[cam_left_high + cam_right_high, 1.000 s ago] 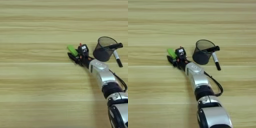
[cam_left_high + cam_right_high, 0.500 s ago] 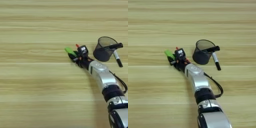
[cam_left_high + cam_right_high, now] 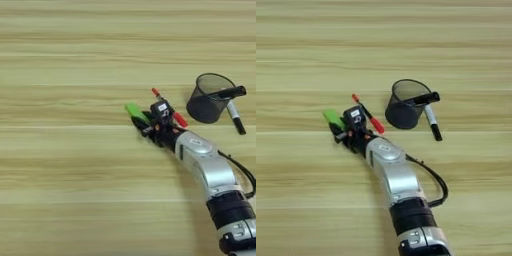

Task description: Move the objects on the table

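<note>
A small bright-green block sticks out up and to the left from between the black fingers of my right gripper, which is shut on it just above the table. My silver forearm runs down to the bottom right. A thin black pen with a red cap and red tip lies slanted right behind the gripper's wrist, partly hidden by it. Further right stands the black mesh cup, leaning. A slim white marker with a black cap lies on the wood next to the cup.
A short black stick-like piece rests across the cup's right rim. A black cable loops off the forearm on its right side. Bare wood stretches across the left half and the far part of the table.
My gripper has moved a little to the left and slightly nearer, taking the green block with it. The pen has shifted a little to the left; cup and marker have stayed where they were.
</note>
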Available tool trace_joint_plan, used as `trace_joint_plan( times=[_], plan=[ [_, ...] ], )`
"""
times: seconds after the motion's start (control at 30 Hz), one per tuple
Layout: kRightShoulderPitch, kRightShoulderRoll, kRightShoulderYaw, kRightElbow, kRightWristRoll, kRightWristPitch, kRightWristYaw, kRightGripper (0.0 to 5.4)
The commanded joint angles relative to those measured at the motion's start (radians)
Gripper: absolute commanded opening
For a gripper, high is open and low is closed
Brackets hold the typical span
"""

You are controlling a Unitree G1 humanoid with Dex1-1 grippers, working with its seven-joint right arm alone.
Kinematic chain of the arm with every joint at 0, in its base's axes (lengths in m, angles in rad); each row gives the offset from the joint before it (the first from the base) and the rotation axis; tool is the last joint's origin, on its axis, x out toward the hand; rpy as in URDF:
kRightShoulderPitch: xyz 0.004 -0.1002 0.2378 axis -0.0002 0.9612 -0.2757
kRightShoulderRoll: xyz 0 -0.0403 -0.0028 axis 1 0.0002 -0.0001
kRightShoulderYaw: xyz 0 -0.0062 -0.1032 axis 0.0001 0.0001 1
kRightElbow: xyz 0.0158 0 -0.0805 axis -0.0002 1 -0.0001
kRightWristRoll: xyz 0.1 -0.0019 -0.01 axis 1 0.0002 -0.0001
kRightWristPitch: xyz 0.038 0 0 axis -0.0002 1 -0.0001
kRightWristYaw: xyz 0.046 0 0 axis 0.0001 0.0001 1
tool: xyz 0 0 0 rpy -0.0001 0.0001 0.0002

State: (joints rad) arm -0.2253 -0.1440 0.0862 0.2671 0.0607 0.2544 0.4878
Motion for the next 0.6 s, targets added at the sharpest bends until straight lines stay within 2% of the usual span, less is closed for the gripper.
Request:
trace_joint_plan(
  times=[0.03,0.37,0.4,0.6],
  plan=[
    [-0.029,0.0,0.01,-0.031,-0.004,0.003,-0.016,1.4],
    [-0.03,-0.001,0.016,-0.014,-0.005,-0.01,-0.021,1.4],
    [-0.029,-0.001,0.016,-0.014,-0.007,-0.016,-0.023,1.69],
    [-0.03,-0.001,0.017,-0.017,-0.014,-0.053,-0.037,2.29]
  ],
)
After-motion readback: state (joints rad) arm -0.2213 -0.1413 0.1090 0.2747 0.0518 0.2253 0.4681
